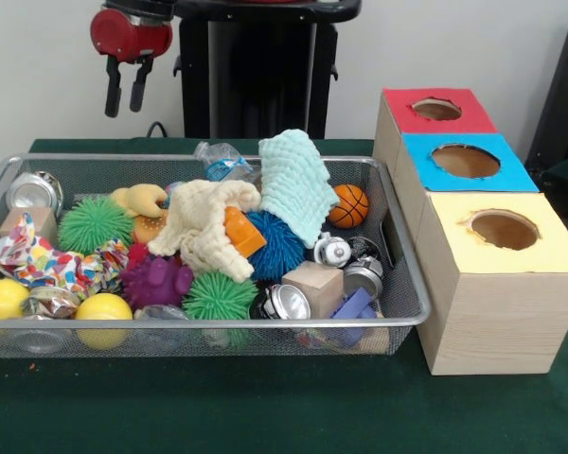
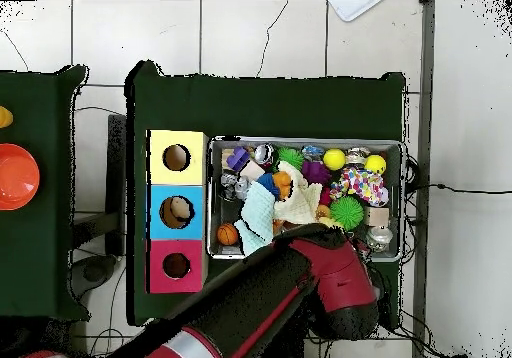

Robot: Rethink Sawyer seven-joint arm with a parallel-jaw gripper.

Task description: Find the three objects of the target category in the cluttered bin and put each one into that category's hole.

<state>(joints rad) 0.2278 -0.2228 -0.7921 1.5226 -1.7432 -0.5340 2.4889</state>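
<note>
My gripper (image 1: 123, 110) hangs open and empty above the far left corner of the wire mesh bin (image 1: 398, 317), well clear of what lies in it. The bin holds green spiky balls (image 1: 95, 224), a blue spiky ball (image 1: 276, 246), a purple spiky toy (image 1: 158, 281), two yellow balls (image 1: 2, 298), a small basketball (image 1: 348, 205), a cream cloth (image 1: 204, 227), a mint cloth (image 1: 296, 180), shiny metal cans (image 1: 284, 303), a wooden block (image 1: 314, 282) and a plastic bottle (image 1: 222, 159). In the overhead view my red arm (image 2: 345, 279) covers the bin's (image 2: 305, 144) near edge and hides the gripper.
Beside the bin stands a wooden box row with a red-topped hole (image 1: 436, 109), a blue-topped hole (image 1: 466, 161) and a yellow-topped hole (image 1: 504, 229). Something tan shows inside the blue hole (image 2: 178, 211). An orange bowl (image 2: 15, 174) sits on a separate table.
</note>
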